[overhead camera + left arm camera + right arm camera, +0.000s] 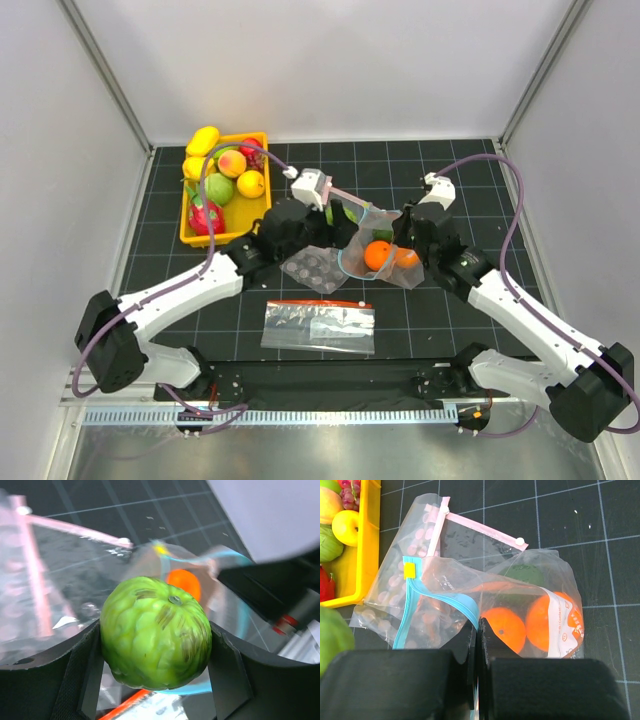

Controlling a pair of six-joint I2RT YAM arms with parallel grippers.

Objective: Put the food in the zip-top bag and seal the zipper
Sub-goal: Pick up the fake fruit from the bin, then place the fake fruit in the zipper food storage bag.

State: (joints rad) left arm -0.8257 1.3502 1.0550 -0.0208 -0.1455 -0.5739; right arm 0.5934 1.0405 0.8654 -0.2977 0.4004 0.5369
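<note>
Top view: two arms reached to mid-frame. Three plastic bags lay on the black gridded mat. The crinkled clear zip-top bag sat at centre, with two round orange fruits inside. A dotted clear bag with a pink strip lay touching its left side. A flat clear bag with a red-orange strip lay below, apart from both. One yellow plastic tray, upper left, held about nine pieces, packed too close to count surely. The left gripper was just above the zip-top bag, and the right gripper was at its right edge.

Left wrist view: the left gripper's two fingers were spread only as wide as one bumpy green round fruit, which they clamped on both sides. Behind it showed one orange fruit and a curve of the light-blue zipper.

Right wrist view: the right gripper's fingers were pressed together, pinching the zip-top bag's film at lower centre. The zipper ran from one small yellow slider at left down to the fingers. Both orange fruits lay inside, beside a white label.
</note>
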